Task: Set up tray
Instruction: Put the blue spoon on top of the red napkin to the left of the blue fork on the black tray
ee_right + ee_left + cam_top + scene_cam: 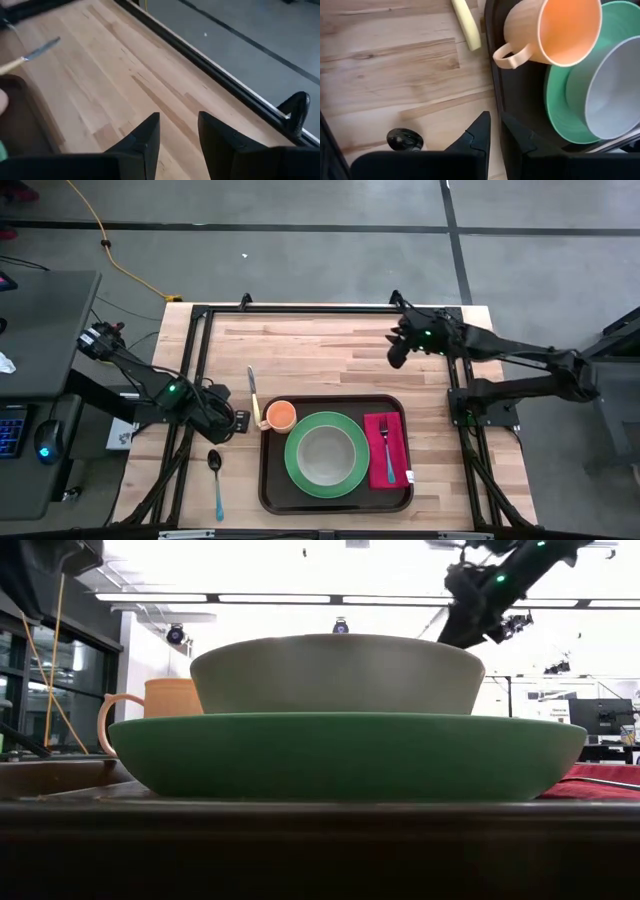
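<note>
The tray sits at the near edge of the table, about in the middle. On it is a green plate with a grey bowl inside. An orange cup stands in the tray's far left corner, touching the plate. On the right side of the tray lies a pink napkin with a blue-handled fork on top. So a lot looks done: plate, bowl, cup, napkin and fork are all in place. Two things are not on the tray yet. A spoon with a blue handle lies on the table, near and left of the tray. A knife with a yellow handle lies just left of the cup, pointing far. I think those two are what is left to put on. The left gripper is raised, just at the left edge of the tray, between the spoon and the cup. Its fingers are only a little apart and hold nothing. The right gripper hangs up high over the far right part of the table, well away from everything. Its fingers are apart and hold nothing.
</note>
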### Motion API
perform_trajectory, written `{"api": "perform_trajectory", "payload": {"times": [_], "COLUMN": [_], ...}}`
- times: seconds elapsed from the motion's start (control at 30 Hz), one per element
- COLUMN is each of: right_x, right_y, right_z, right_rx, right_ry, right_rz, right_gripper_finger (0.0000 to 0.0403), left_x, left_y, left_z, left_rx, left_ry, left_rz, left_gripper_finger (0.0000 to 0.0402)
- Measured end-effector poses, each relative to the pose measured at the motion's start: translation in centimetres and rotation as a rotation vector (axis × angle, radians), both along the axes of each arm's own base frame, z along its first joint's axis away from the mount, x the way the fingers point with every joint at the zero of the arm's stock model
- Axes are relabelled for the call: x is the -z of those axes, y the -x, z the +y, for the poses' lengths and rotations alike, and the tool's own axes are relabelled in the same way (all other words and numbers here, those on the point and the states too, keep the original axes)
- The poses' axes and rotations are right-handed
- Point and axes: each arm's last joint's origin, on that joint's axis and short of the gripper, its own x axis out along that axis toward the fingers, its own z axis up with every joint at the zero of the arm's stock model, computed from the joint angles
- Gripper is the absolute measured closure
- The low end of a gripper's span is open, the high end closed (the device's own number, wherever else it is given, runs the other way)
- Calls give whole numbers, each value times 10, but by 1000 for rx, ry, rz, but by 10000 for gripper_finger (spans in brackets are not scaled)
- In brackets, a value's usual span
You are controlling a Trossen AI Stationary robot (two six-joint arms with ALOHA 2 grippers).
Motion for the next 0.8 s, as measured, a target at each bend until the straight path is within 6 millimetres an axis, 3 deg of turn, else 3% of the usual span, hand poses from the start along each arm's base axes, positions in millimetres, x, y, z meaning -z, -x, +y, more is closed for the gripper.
{"api": "perform_trajectory", "payload": {"times": [0.33,0.8], "right_x": [22,51], "right_y": [33,46], "right_z": [15,23], "right_rx": [-28,-71], "right_ry": [-7,-45], "right_rz": [-180,-313], "right_gripper_finger": [291,291], "left_x": [0,-1], "left_y": [0,-1], "left_z": [0,-2], "left_rx": [-46,-51], "left_ry": [29,55], "left_rz": [9,-5], "left_gripper_finger": [334,334]}}
